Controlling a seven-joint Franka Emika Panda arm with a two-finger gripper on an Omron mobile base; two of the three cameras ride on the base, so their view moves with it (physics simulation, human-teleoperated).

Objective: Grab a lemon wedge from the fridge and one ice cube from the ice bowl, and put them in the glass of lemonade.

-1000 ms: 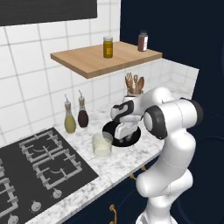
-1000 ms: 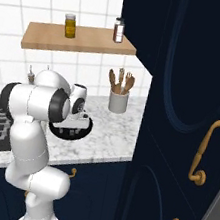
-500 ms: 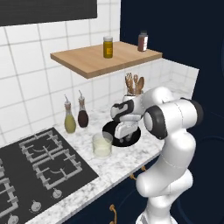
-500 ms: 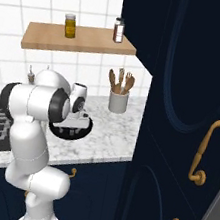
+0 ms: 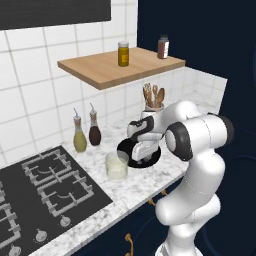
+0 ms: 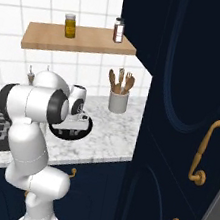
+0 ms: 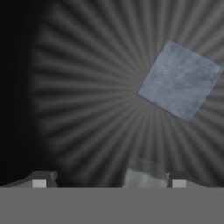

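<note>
Ice bowl (image 5: 150,159) on marble table (image 5: 165,112), just right of glass of lemonade (image 5: 116,166); two cubes show inside, one (image 7: 180,80) central, another (image 7: 144,175) between fingertips | end effector (image 5: 142,153) low in bowl, jaws apart, gripping nothing evident | step: ice pick-up, likely | next: close squarely on one cube, lift clear.

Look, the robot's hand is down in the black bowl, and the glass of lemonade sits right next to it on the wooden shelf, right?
Not quite. The glass isn't on the wooden shelf; it stands on the marble counter, right beside the black bowl. The left base view shows this. The hand is indeed down in the bowl, where the hand view shows an ice cube.
</note>
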